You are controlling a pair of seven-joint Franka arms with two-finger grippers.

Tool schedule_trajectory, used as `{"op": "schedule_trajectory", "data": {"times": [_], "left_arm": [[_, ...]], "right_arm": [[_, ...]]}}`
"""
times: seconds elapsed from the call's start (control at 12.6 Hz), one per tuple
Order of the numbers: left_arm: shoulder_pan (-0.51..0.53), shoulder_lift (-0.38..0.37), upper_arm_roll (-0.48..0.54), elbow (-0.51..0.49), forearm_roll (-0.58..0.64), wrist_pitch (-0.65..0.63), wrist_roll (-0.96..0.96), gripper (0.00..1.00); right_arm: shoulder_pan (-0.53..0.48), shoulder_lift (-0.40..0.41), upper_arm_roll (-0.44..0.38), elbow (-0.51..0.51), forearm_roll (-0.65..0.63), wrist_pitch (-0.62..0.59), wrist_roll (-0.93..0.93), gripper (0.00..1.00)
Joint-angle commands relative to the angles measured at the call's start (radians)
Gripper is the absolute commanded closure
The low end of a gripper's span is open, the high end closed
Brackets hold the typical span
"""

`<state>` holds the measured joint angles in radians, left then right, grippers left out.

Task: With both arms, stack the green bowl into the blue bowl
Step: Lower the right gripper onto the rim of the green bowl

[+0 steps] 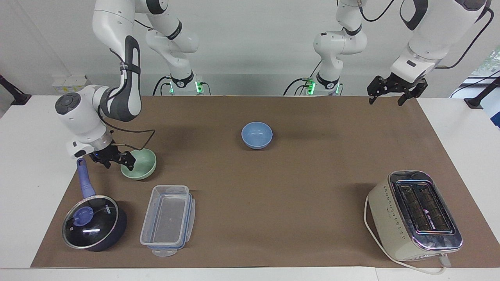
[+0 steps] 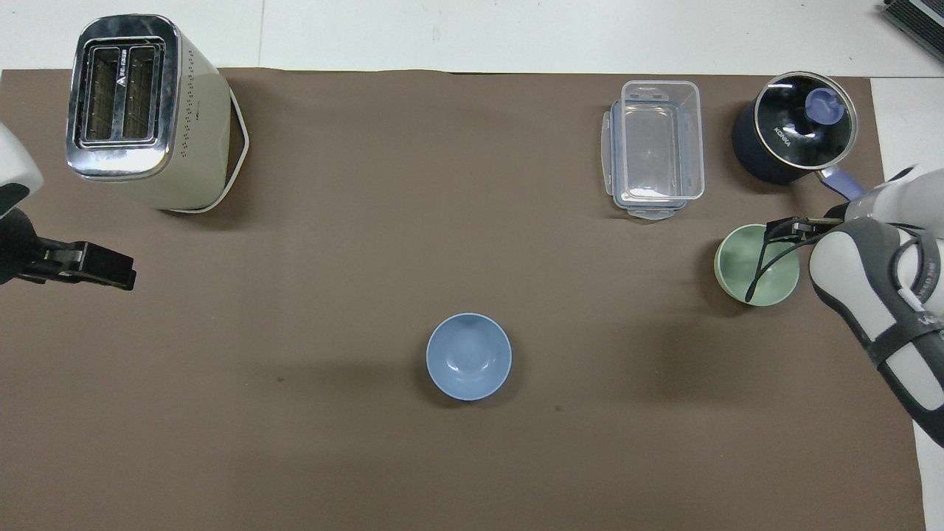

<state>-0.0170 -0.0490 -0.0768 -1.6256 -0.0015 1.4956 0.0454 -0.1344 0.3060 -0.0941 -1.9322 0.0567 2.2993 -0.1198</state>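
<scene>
At the right arm's end of the bench, a lidded dark pot sits in the corner farthest from the robots, its blue handle pointing toward them. Just past the handle's tip, the right tool is down low at the green bowl, its jaws wide, one finger over the rim on the side toward the bench's end edge. It grips nothing yet. The pose looks chosen to pinch the thin wall, since the bowl is too broad to span whole.

The green bowl stands upright on the brown mat near that end edge. A clear lidded container lies beside the pot, farther from the robots than the bowl.

The blue bowl stands upright and empty at mid-bench, closer to the robots' edge, where either arm could plausibly reach it.

A cream toaster fills the corner farthest from the robots at the left arm's end. The left tool waits raised over that end of the mat, jaws wide and empty, likely kept clear until needed.

Count: two bowls, two arms, one pot, one container, one toaster, one mat.
</scene>
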Motion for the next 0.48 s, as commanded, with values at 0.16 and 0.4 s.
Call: {"op": "schedule_trajectory", "data": {"times": [0.16, 0.4], "left_arm": [[0.012, 0.012, -0.009, 0.027, 0.008, -0.026, 0.002, 0.0], [0.012, 0.012, -0.009, 0.027, 0.009, -0.028, 0.002, 0.0]], "right_arm": [[-0.001, 0.013, 0.007, -0.002, 0.023, 0.019, -0.024, 0.0], [-0.001, 0.012, 0.01, -0.001, 0.023, 0.003, -0.026, 0.33]]}}
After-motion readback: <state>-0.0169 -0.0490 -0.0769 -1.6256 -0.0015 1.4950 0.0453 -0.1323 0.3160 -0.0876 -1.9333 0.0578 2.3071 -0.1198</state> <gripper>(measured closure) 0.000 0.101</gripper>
